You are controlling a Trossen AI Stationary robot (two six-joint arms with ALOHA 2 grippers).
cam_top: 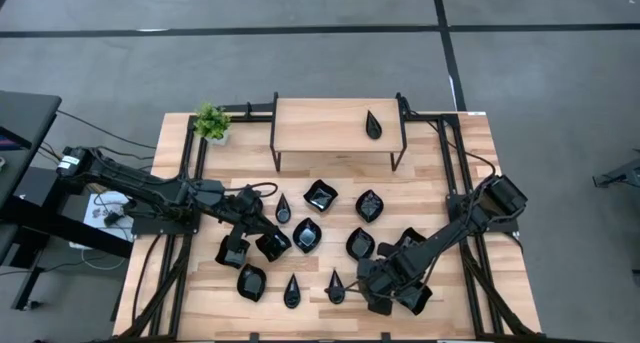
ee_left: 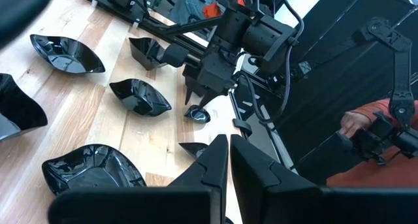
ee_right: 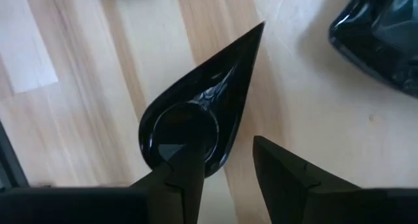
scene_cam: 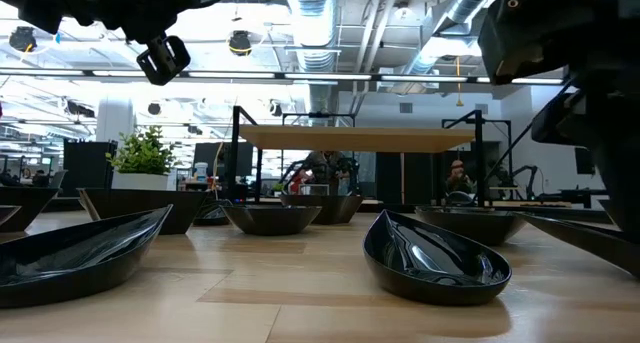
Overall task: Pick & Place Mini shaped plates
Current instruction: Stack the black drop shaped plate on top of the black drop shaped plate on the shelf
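Observation:
Several glossy black mini plates lie on the wooden table [cam_top: 470, 183]; one teardrop plate [cam_top: 373, 124] rests on the raised shelf [cam_top: 320, 123]. My right gripper [cam_top: 347, 283] is open, low over a teardrop plate [ee_right: 196, 119] near the table's near edge. One finger [ee_right: 183, 168] stands over the plate's rounded bowl and the other [ee_right: 287, 175] outside its rim. The left wrist view shows those fingertips [ee_left: 194, 96] just above that plate [ee_left: 196, 114]. My left gripper [ee_left: 228, 162] is shut and empty, raised above a squarish plate [cam_top: 232, 251].
A green potted plant [cam_top: 211, 123] stands at the far left corner. Other plates [cam_top: 307, 234] [cam_top: 360, 244] [cam_top: 292, 291] crowd the middle and near part of the table. Black frame rails run along both sides. A person's orange sleeve [ee_left: 372, 165] shows beyond the table's right edge.

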